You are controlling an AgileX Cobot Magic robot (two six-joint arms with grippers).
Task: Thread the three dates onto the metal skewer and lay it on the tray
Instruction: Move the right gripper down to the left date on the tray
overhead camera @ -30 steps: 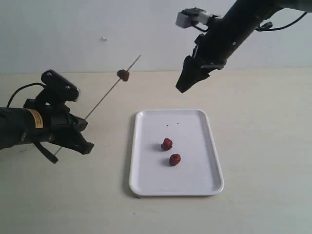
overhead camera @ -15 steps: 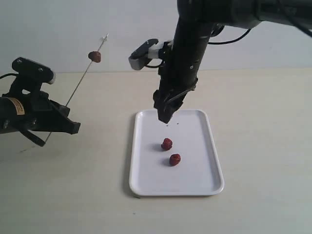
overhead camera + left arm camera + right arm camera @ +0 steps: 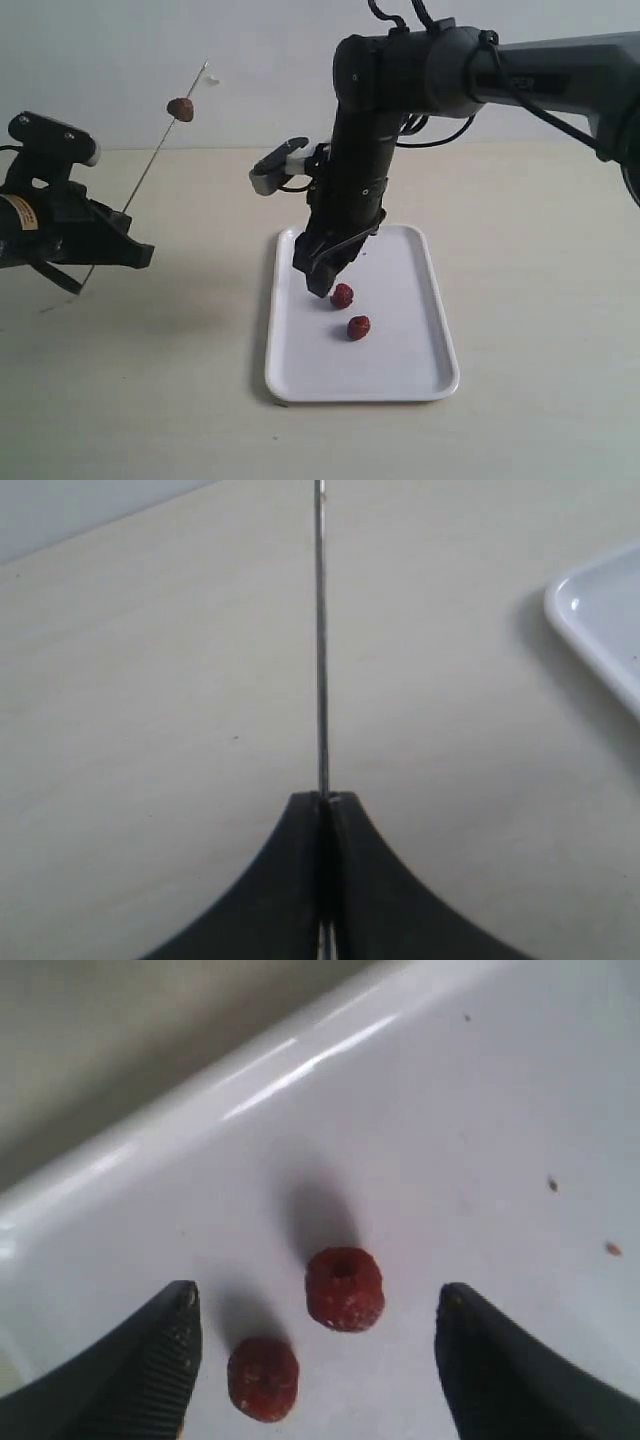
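The thin metal skewer (image 3: 150, 165) slants up at the far left with one dark red date (image 3: 180, 109) threaded near its top. My left gripper (image 3: 138, 256) is shut on its lower part; in the left wrist view the skewer (image 3: 321, 630) runs straight out from the closed left gripper (image 3: 325, 798). Two dates (image 3: 342, 295) (image 3: 359, 327) lie on the white tray (image 3: 400, 370). My right gripper (image 3: 318, 286) hangs open just above them. In the right wrist view both dates (image 3: 345, 1288) (image 3: 263, 1378) lie between the spread fingers of the right gripper (image 3: 318, 1298).
The beige table (image 3: 540, 250) surrounds the tray. A few dark specks (image 3: 552, 1184) dot the tray floor. The tray's corner (image 3: 600, 620) shows off to the side in the left wrist view. A pale wall stands behind the table.
My right arm swung in from the upper right and came down over the tray to the two dates. The left arm shifted left and raised the skewer steeper, date still on it.
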